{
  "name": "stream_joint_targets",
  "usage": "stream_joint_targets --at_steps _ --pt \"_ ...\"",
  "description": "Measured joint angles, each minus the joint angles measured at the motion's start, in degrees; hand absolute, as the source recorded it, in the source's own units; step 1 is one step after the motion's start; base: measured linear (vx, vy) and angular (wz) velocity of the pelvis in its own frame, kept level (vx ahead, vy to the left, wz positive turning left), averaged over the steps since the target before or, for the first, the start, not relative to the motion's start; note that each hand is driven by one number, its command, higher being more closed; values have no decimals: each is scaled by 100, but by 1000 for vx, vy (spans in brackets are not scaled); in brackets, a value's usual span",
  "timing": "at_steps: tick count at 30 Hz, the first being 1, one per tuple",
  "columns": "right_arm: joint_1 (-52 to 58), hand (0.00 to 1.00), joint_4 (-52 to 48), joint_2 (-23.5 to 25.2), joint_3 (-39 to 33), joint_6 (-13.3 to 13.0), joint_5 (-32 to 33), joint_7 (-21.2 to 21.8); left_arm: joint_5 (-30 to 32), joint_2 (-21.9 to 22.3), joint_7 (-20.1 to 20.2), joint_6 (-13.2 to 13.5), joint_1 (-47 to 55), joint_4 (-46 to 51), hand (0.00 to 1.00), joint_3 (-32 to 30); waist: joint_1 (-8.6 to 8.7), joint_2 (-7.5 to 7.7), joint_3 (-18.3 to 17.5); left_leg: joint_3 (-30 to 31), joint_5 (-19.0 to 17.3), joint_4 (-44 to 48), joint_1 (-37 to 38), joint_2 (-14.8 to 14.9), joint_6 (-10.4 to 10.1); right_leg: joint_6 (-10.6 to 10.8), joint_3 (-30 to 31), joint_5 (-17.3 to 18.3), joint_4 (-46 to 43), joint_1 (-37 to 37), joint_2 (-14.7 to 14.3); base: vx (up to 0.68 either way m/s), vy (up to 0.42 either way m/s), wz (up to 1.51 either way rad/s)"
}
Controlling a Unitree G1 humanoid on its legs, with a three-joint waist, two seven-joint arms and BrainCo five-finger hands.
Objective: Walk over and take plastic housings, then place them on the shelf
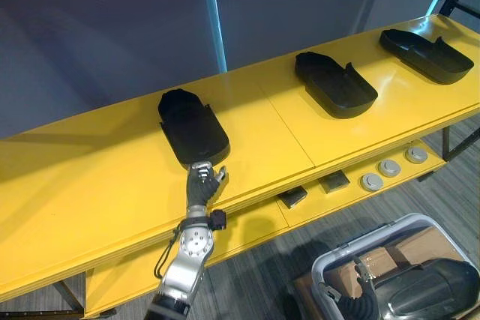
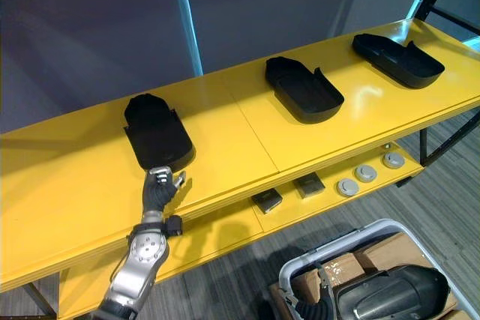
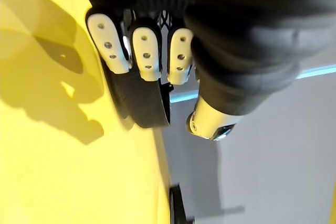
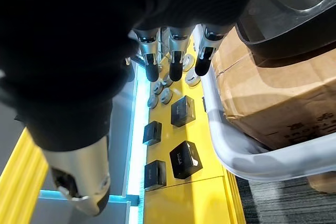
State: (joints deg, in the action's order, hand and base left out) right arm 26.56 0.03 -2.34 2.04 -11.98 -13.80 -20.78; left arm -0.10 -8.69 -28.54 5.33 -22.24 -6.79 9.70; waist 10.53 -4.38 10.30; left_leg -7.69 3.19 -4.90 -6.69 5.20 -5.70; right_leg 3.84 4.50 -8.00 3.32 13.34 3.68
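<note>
Three black plastic housings lay on the yellow shelf top (image 1: 90, 185), well apart from one another: the left housing (image 1: 191, 129), the middle housing (image 1: 334, 84) and the far housing (image 1: 424, 54) lying hollow-side up like shallow trays. A fourth housing (image 1: 431, 286) sat on a cardboard box (image 4: 273, 93) inside a pale-rimmed bin (image 4: 239, 158) on the floor. The left hand (image 1: 202, 183) was at the near end of the left housing, fingers (image 3: 146, 53) curled in toward the palm and side by side with their knuckles by its black wall, thumb held apart and nothing pinched. The right hand (image 4: 175, 59) hung low beside the bin with its fingers relaxed and empty. These shells looked like thin moulded plastic, so probably light and fairly stiff, with a smooth, slightly glossy skin that could slip under dark fingertips. The domed back offered little to grasp; the rim looked the safer hold, thumb on one side of the wall and fingers on the other, or a hand under each end for the longer ones. Squeezing hard across the open side might flex a shell
</note>
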Motion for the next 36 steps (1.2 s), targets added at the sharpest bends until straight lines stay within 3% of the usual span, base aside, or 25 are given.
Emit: stream_joint_targets --at_steps 8,9,14,18,19,21,22,24,26,28,30,32,33,34,36 --pt "-243 0 118 3 43 9 4 -10 -319 -158 -247 -46 -537 -400 100 -163 41 94 277 -41 -2 1 -71 0 2 -3 74 -5 25 79 -5 48 47 -2" --pt "-243 0 118 3 42 9 6 -13 -319 -158 -257 -33 -571 -399 0 -162 37 94 306 -44 -2 1 -71 0 2 -3 76 -5 26 78 -5 37 40 0" --pt "-266 0 127 4 48 10 6 -31 -462 -97 -246 -42 -471 -179 0 -91 43 93 320 -48 -3 2 -46 -1 3 -3 84 -5 26 56 -2 15 41 -1" --pt "-371 0 140 -3 20 30 4 -98 -580 63 -63 98 1113 1422 0 336 -25 91 323 -370 -156 15 324 32 -12 7 363 5 27 -142 -108 49 42 -47" --pt "-402 0 129 -9 19 30 2 -103 -682 231 132 216 1838 1966 0 523 -94 101 321 -481 -419 281 470 65 -43 34 606 29 11 -284 -179 83 47 -74" --pt "-422 0 94 -39 2 30 3 -104 -778 387 332 310 2320 2334 0 718 -193 100 319 -232 -842 986 337 95 -14 42 818 61 -46 -344 -233 67 38 -77" --pt "-501 0 77 -110 4 31 2 -98 -802 470 457 388 2545 2542 0 786 -323 105 316 597 -1193 1569 170 81 34 50 1087 71 -123 -299 -327 30 19 -101" --pt "-632 0 3 -234 4 31 1 -80 -802 515 571 477 2665 2618 0 908 -384 52 287 1891 -1708 2031 202 74 -138 174 1447 181 -375 -219 -567 -26 46 -118" --pt "-535 0 -291 -212 -124 34 4 -43 -750 530 671 500 2589 2584 0 1150 -289 96 267 1925 -1915 2105 298 18 8 199 1644 204 -703 -80 -645 -88 126 -70" --pt "-136 0 -864 -69 -122 33 6 25 -740 544 756 518 2555 2551 0 1390 -349 251 201 1481 -1979 2270 373 -122 125 278 2047 175 -894 42 -634 -86 148 -89" --pt "43 0 -1148 25 -25 28 6 92 -731 557 777 535 2550 2546 0 1454 -387 333 167 943 -2111 2487 382 -137 272 434 2265 -113 -801 100 -641 -135 159 -146" --pt "15 0 -1163 100 14 33 5 133 -725 555 780 550 2513 2478 0 1410 -514 391 125 200 -2135 2573 354 8 363 425 1798 -1278 100 47 -686 -243 51 -189" --pt "-52 0 -1125 161 9 37 6 136 -680 600 790 584 2430 2278 0 1343 -580 396 158 -197 -2089 2560 385 115 416 270 559 -1068 -162 139 -661 -237 -2 -174" --pt "-88 0 -977 168 -1 45 6 140 -649 641 795 576 2408 2052 0 1304 -578 362 151 -555 -2035 2520 446 254 412 -301 -378 -253 -1033 284 -566 -134 22 -183" --pt "-215 0 -705 217 -78 63 3 154 -648 644 800 574 2436 1881 0 1197 -590 309 179 -1019 -1982 2498 573 503 368 -240 -884 666 -2113 289 -279 -89 21 -144"
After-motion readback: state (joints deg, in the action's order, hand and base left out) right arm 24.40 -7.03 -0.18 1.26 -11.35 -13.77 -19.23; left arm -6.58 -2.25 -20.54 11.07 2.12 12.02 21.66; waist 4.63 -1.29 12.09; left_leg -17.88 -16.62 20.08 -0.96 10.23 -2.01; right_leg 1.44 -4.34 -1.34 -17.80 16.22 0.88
